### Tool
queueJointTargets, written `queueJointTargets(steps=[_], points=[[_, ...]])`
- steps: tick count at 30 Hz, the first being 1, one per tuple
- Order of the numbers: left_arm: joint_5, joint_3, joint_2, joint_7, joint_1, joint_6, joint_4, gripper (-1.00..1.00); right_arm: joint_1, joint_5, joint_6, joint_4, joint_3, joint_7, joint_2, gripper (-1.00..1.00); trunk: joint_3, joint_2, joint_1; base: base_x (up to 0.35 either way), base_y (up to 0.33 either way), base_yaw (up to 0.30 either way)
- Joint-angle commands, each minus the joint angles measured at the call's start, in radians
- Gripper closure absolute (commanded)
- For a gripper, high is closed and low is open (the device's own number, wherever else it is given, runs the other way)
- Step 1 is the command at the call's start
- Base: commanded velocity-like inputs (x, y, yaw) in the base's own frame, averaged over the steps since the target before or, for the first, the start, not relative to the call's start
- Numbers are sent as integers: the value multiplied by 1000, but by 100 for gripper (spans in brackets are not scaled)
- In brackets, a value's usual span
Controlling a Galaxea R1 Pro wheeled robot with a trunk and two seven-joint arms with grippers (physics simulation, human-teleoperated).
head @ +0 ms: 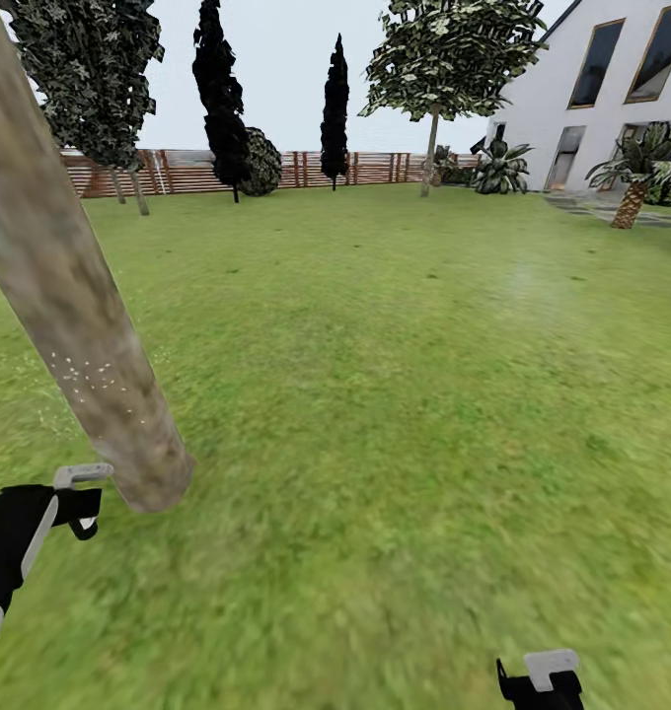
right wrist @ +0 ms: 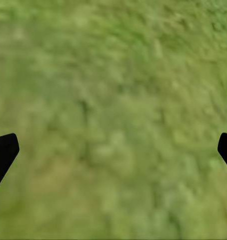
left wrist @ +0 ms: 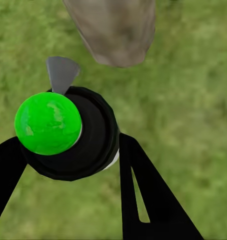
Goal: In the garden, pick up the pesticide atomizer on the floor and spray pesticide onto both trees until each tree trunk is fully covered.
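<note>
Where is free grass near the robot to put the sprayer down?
The lawn between the tree trunk and the right gripper is bare. Crowded spot: the trunk's base beside the left gripper, which holds the sprayer.

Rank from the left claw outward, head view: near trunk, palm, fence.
1. Near trunk: right beside the left claw, its base just to the claw's right, white specks on the bark.
2. Palm: far right, across the lawn by the house.
3. Fence: along the back edge of the lawn, though not by much beyond the palm.
</note>
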Motion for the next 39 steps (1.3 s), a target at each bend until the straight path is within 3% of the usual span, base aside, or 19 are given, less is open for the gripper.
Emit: queueJointTargets(steps=[1,8,12,22,25,27,28,29,31,39], points=[[-7,1,0,-1,0,4,3,100,-1,11,-3,2,-5,-5,1,-100,-1,0,0,286,0,0],[-7,18,5,1,24,4,42,100,-1,11,-4,2,-5,-5,3,-100,-1,0,0,329,0,2],[-8,41,8,3,81,3,41,100,-1,11,-3,2,-5,-5,4,-100,-1,0,0,174,0,199],[2,50,-8,79,86,2,-26,100,-1,11,-3,2,-4,-5,5,-100,-1,0,0,6,-2,276],[2,43,-22,116,86,-17,-77,100,-1,12,-3,3,-3,-5,5,-100,-1,0,0,154,-137,138],[2,37,-46,137,84,-27,-101,100,-1,12,-2,3,-3,-5,6,-100,-1,0,0,224,-187,14],[-1,31,-89,140,83,-30,-122,100,-1,12,-2,4,-3,-5,5,-100,-1,0,0,231,-191,5],[-3,23,-108,141,83,-32,-131,100,-1,12,-2,4,-3,-5,5,-100,-1,0,0,231,-193,3],[-6,-27,-144,150,83,-34,-142,100,-1,12,-2,5,-3,-5,5,-100,-1,0,0,231,-195,1],[-7,-27,-144,154,87,-22,-190,100,-1,12,-2,17,-3,-5,6,-100,-1,0,0,66,-254,0]])
